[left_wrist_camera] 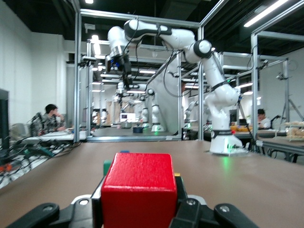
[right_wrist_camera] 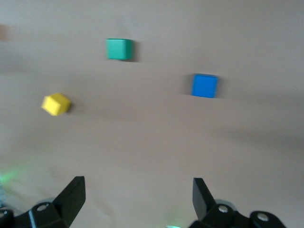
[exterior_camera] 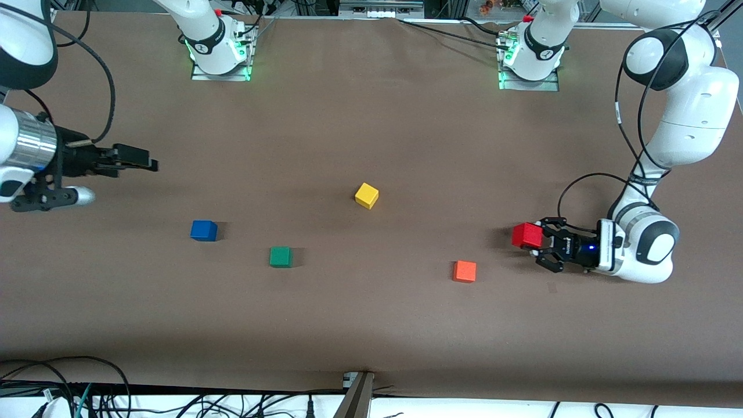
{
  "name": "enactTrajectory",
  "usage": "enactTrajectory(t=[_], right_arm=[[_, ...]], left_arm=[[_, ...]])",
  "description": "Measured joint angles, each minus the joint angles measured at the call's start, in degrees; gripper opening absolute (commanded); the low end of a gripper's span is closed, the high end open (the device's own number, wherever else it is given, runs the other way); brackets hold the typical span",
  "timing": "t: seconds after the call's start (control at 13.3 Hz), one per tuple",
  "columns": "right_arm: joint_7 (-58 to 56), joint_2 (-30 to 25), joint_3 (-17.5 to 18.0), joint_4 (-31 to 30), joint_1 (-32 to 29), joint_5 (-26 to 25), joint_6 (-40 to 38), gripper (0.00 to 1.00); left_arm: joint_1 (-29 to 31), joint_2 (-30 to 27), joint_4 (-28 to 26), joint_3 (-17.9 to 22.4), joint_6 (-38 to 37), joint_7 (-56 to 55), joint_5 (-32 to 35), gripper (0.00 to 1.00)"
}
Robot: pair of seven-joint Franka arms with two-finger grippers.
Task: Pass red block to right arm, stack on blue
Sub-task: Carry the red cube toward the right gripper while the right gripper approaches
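My left gripper (exterior_camera: 537, 244) is shut on the red block (exterior_camera: 527, 235) and holds it low over the table at the left arm's end, fingers lying level. In the left wrist view the red block (left_wrist_camera: 138, 190) fills the space between the jaws of the left gripper (left_wrist_camera: 138, 211). The blue cube (exterior_camera: 204, 230) sits on the table toward the right arm's end and also shows in the right wrist view (right_wrist_camera: 204, 85). My right gripper (exterior_camera: 139, 159) is open and empty, up in the air over the table at that end, and in its own view (right_wrist_camera: 137, 190) the fingers stand wide apart.
A green cube (exterior_camera: 280, 256) lies beside the blue one, slightly nearer the front camera. A yellow cube (exterior_camera: 366, 195) sits mid-table. An orange cube (exterior_camera: 464, 271) lies near the left gripper, nearer the camera. The green (right_wrist_camera: 119, 49) and yellow (right_wrist_camera: 56, 104) cubes show in the right wrist view.
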Motion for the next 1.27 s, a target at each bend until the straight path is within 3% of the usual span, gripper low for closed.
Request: enactTrajectory(t=[0.15,0.37,0.52,0.82,0.97,1.27], right_arm=[[0.00,2.53,-0.09,-0.03,-0.14,10.31,1.05,1.00],[-0.08,6.21,-0.09,0.00,-0.11,24.57,3.66,1.00],[-0.44,8.50,0.09,-0.01,0.12,31.56,5.97,1.00],[-5.93,14.51,0.29,-0.02,2.45,45.20,9.24,1.00],[-7.00,17.02,0.48,0.01,4.50,48.42,13.26,1.00],[-7.06,18.61,0.70,0.04,10.66,49.06,22.38,1.00]], left_arm=[[-2.62,-0.60,0.26,-2.81,0.68,-2.26,-0.90,0.00],[-8.75,-1.06,0.36,-3.67,4.96,-4.24,-3.50,0.00],[-13.06,-1.05,0.43,-3.81,9.71,-4.24,-5.61,0.00],[-21.48,-1.07,1.23,-4.00,19.22,-4.43,-16.06,0.00],[-24.95,-1.10,1.67,-4.37,23.27,-4.81,-20.52,0.00],[-31.58,-1.27,5.19,-4.89,30.58,-9.70,-25.51,0.00]])
